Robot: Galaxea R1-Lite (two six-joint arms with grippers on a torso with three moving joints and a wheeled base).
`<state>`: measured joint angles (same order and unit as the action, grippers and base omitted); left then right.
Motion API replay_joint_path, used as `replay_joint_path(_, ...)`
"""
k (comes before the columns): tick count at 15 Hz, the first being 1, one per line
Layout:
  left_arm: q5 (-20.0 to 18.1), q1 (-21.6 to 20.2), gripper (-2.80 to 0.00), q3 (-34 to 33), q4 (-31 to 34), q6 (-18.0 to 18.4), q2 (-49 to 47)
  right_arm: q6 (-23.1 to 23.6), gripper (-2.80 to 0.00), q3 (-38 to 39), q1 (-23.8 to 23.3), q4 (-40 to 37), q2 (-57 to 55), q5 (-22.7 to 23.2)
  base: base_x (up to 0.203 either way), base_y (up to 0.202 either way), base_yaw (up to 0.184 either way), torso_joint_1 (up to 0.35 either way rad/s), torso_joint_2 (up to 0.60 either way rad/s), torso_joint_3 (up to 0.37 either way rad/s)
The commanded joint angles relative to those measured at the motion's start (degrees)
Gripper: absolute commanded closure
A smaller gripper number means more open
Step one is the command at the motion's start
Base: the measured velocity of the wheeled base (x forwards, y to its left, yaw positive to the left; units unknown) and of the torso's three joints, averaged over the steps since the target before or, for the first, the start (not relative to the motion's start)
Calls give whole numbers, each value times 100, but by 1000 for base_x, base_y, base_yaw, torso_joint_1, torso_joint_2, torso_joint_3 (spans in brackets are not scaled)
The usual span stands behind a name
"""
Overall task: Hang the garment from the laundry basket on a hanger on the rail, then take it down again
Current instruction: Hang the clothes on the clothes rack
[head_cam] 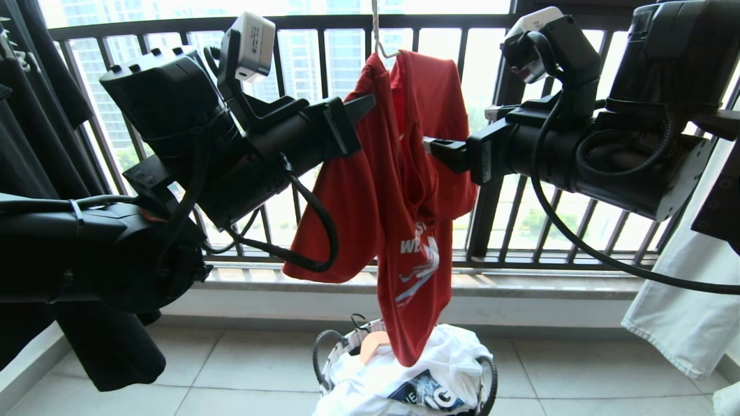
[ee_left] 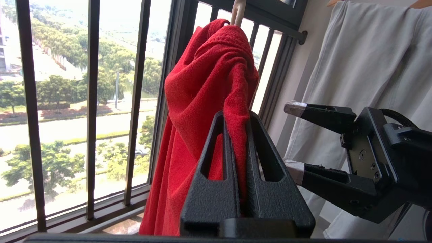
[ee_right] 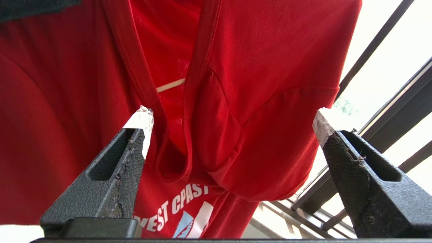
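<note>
The red garment (head_cam: 347, 202) hangs bunched on the thin white hanger (head_cam: 377, 34), whose hook runs up out of the head view; the rail is out of view. My left gripper (head_cam: 361, 110) is shut on a fold of the garment (ee_left: 209, 84) at its left shoulder, with cloth pinched between the jaws (ee_left: 236, 118). My right gripper (head_cam: 430, 147) stands open just right of the collar, its taped fingertips (ee_right: 141, 118) spread wide in front of the garment (ee_right: 270, 67) and holding nothing. A strip of the hanger (ee_right: 170, 85) shows inside the neck opening. The hem hangs above the laundry basket (head_cam: 321, 355).
A dark barred window railing (head_cam: 491, 219) stands close behind the garment. A white garment (head_cam: 682, 289) hangs at the right and black cloth (head_cam: 110, 346) at the left. A white printed garment (head_cam: 404, 375) fills the basket on the tiled floor (head_cam: 578, 375).
</note>
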<state>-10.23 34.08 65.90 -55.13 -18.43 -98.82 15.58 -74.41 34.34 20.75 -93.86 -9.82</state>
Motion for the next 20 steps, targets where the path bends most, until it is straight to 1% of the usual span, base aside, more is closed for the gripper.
replay_joint_path(1,-6,2,0,-6,-33,-11,7,-21,-280,-336,2,25,-308,-54,0,0,0,0,0,0)
replay_joint_path(4,-6,2,0,-7,-33,-11,38,-179,-280,-756,11,30,-588,-255,0,0,0,0,0,0)
replay_joint_path(7,3,2,0,-7,-42,-11,38,-194,-280,-996,52,35,-767,-377,0,0,0,0,0,0)
replay_joint_path(10,-6,2,0,-16,-42,-11,60,-253,-280,-1211,116,35,-947,-593,0,0,0,0,0,0)
replay_joint_path(15,3,2,0,-16,-42,-11,71,-266,-280,-1639,117,35,-1260,-763,0,0,0,0,0,0)
replay_joint_path(17,3,2,0,-17,-42,-11,82,-266,-280,-1714,117,43,-1415,-990,0,0,0,0,0,0)
replay_joint_path(20,3,2,0,-25,-42,-11,97,-266,-280,-1682,92,35,-1468,-1054,0,0,0,0,0,0)
